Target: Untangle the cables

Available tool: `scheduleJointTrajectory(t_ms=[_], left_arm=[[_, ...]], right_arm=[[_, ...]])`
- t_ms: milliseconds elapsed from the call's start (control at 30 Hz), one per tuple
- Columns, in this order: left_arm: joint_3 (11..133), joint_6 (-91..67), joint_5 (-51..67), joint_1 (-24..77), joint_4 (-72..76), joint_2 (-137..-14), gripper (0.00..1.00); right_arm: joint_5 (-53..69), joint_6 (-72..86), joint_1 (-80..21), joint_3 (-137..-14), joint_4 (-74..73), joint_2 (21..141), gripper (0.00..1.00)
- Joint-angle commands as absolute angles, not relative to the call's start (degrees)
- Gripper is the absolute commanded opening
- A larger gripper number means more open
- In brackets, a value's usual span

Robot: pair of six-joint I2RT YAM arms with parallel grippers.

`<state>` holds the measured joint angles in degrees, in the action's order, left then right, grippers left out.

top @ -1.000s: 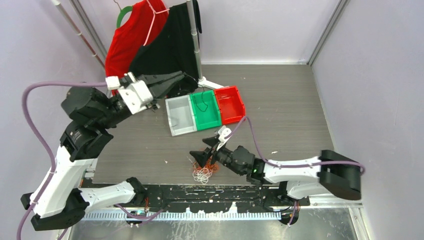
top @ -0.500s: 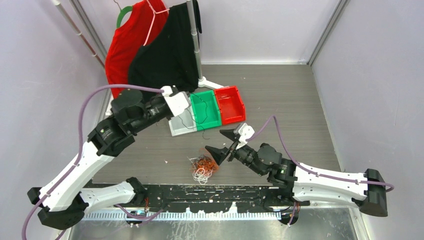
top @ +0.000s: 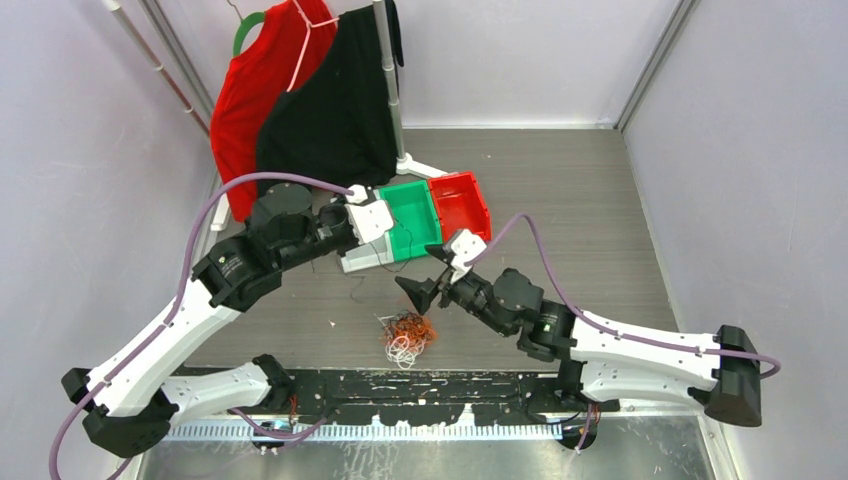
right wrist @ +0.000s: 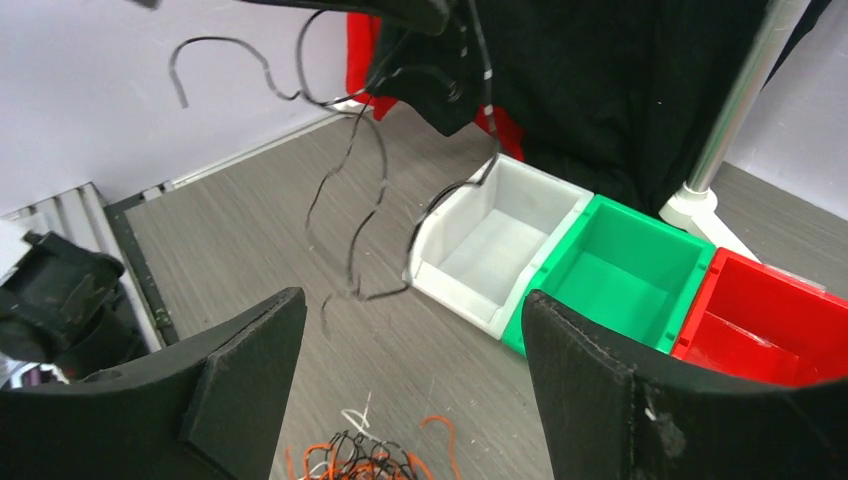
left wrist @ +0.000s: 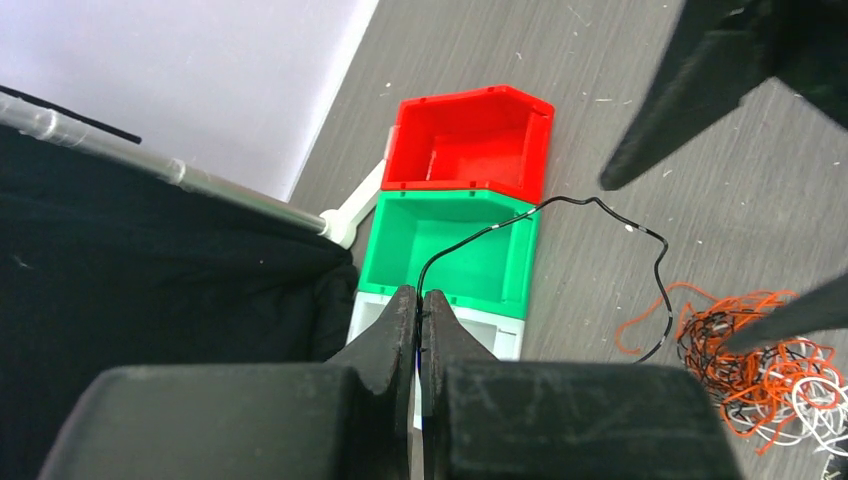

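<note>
The cables (top: 405, 336) lie as a small snarl of orange, white and black wire near the table's front edge, also seen in the left wrist view (left wrist: 765, 355) and the right wrist view (right wrist: 365, 462). One black cable (left wrist: 600, 210) hangs free of the snarl from my left gripper (left wrist: 421, 297), which is shut on it above the white bin. From that grip a curly length of the black cable (right wrist: 358, 190) dangles. My right gripper (top: 425, 276) hovers just behind the snarl, open and holding nothing (right wrist: 415, 300).
Three bins stand in a row mid-table: white bin (top: 362, 261), green bin (top: 415, 215), red bin (top: 462, 207). Behind them a clothes rack pole (top: 391, 90) carries a red garment (top: 255, 90) and a black garment (top: 335, 115). Walls close in on both sides.
My left arm swung from the hanging clothes forward to above the bins, with its jaws staying shut. My right gripper lifted off the snarl, moved back and stayed about as wide open.
</note>
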<state>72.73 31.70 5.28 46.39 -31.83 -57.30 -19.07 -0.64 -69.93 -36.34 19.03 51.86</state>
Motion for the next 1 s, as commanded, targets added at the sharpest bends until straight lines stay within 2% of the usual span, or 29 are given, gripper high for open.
scheduleJointTrajectory(t_ms=[0,233,433,600,767,967], left_arm=[[73.22,29.17,8.67,46.24,-32.33,-56.89,0.00],[76.13,27.39,15.94,46.24,-36.81,-57.54,0.00],[74.53,34.75,6.75,44.23,-33.50,-62.03,0.00],[75.57,37.21,-1.59,39.55,-28.11,-69.56,0.00],[79.75,37.62,-2.98,34.03,-23.86,-76.12,0.00],[80.70,35.77,-1.32,31.47,-19.86,-79.71,0.00]], right_arm=[[-13.76,2.41,-65.04,-40.09,25.02,55.51,0.82],[-4.84,9.38,-56.83,-43.28,30.12,64.43,0.65],[-6.66,9.81,-53.70,-46.92,29.69,72.36,0.59],[-10.10,9.48,-52.39,-48.62,26.90,75.07,0.61],[-14.82,8.49,-52.07,-46.23,25.87,73.90,0.72],[-16.18,8.64,-50.70,-42.98,25.14,71.78,0.72]])
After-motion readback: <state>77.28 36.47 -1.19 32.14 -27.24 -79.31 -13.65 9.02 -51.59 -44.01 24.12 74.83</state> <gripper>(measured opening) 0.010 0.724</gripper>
